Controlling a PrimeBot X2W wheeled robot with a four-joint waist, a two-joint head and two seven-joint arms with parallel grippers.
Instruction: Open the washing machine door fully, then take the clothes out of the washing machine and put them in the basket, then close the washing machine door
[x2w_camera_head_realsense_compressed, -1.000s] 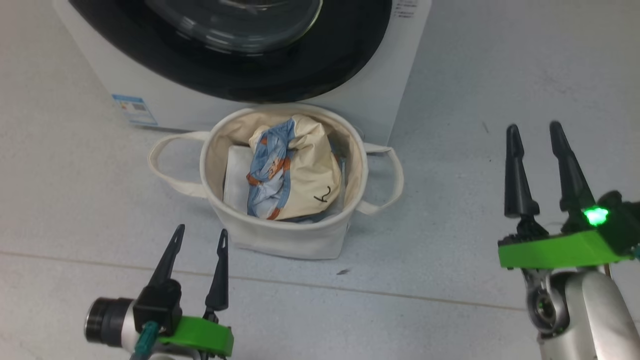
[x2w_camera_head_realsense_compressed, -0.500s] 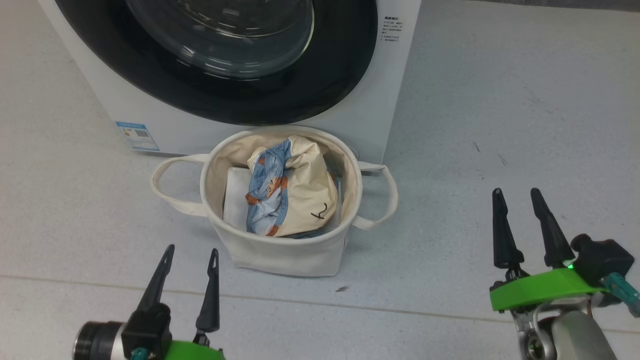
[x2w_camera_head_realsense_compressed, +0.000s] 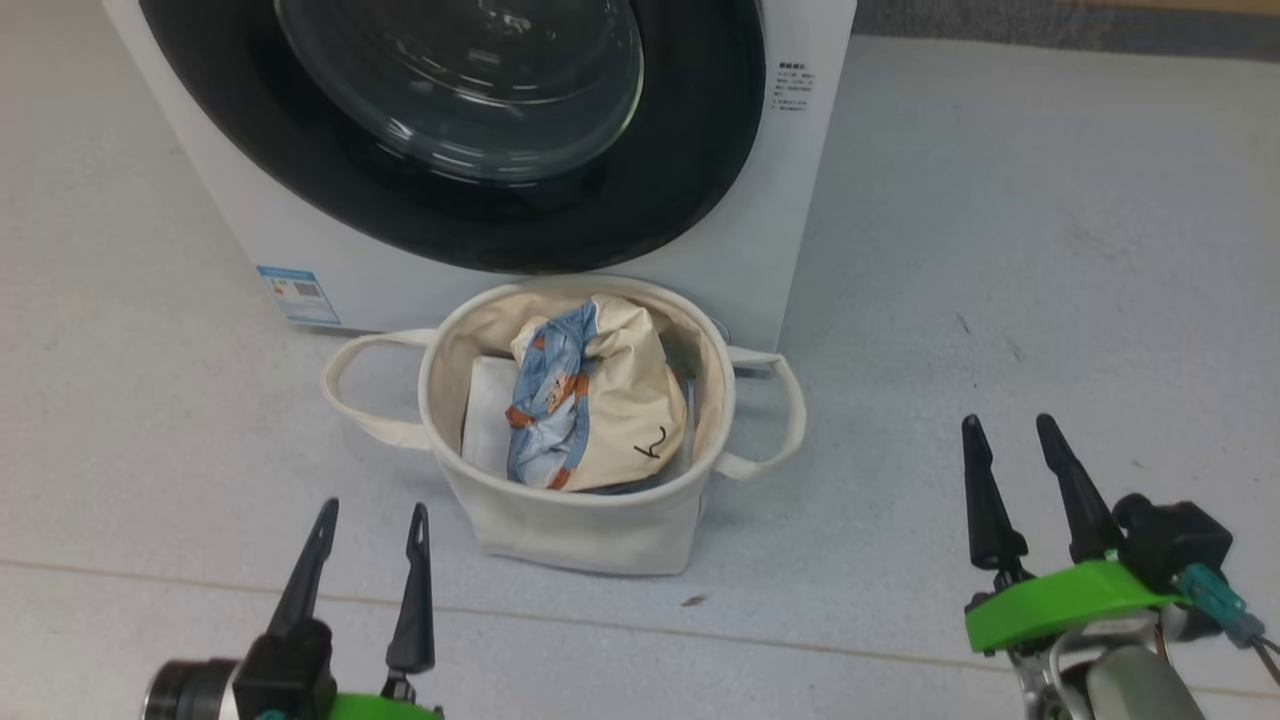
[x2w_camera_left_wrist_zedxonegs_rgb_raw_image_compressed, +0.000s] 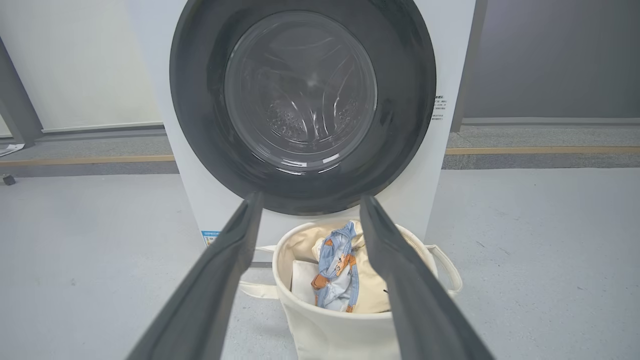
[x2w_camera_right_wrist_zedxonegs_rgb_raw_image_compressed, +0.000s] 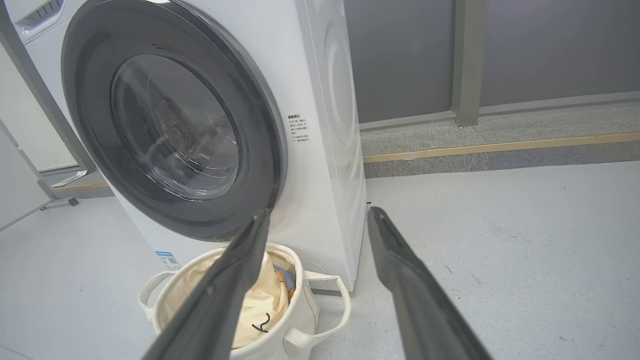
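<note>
Door: the washing machine door (x2w_camera_head_realsense_compressed: 450, 130) lies flat against the washing machine (x2w_camera_head_realsense_compressed: 770, 230); it looks closed.
Clothes: the clothes (x2w_camera_head_realsense_compressed: 600, 400) sit bundled inside the basket (x2w_camera_head_realsense_compressed: 570, 520), just in front of the machine.
End effectors: left end effector (x2w_camera_head_realsense_compressed: 373, 508) and right end effector (x2w_camera_head_realsense_compressed: 1005, 421) are both spread apart and hold nothing.
Left to do: in my judgement, nothing.
Unclear: the latch is not visible, and reflections blur the drum behind the glass.

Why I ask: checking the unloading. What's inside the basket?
Inside the basket: a cream garment bunched with a light blue printed garment, partly over a flat white folded sheet. The bottom beneath them is covered.
</note>
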